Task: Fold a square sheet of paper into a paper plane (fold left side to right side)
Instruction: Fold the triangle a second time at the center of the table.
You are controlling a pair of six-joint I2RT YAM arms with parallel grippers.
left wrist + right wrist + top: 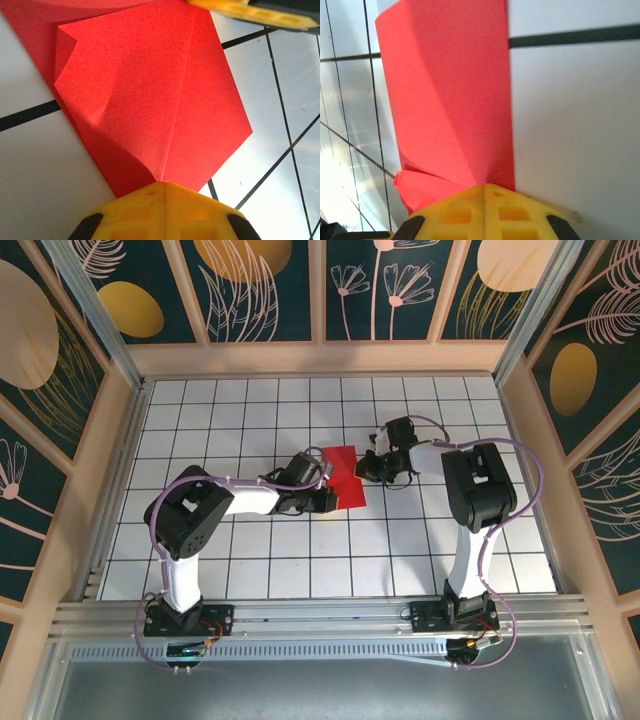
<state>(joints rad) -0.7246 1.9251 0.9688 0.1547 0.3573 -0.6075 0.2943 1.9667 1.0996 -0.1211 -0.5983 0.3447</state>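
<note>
Left gripper [164, 187], jaws closed on the near tip of the paper [150, 100], apparently anchors the centre crease so the sheet cannot slide on the table [35, 170]. Beyond it, right gripper [485, 189], likewise closed on a paper edge, holds a flap curled upward, probably ready to fold across. Paper lies mid-table, between both grippers.
</note>
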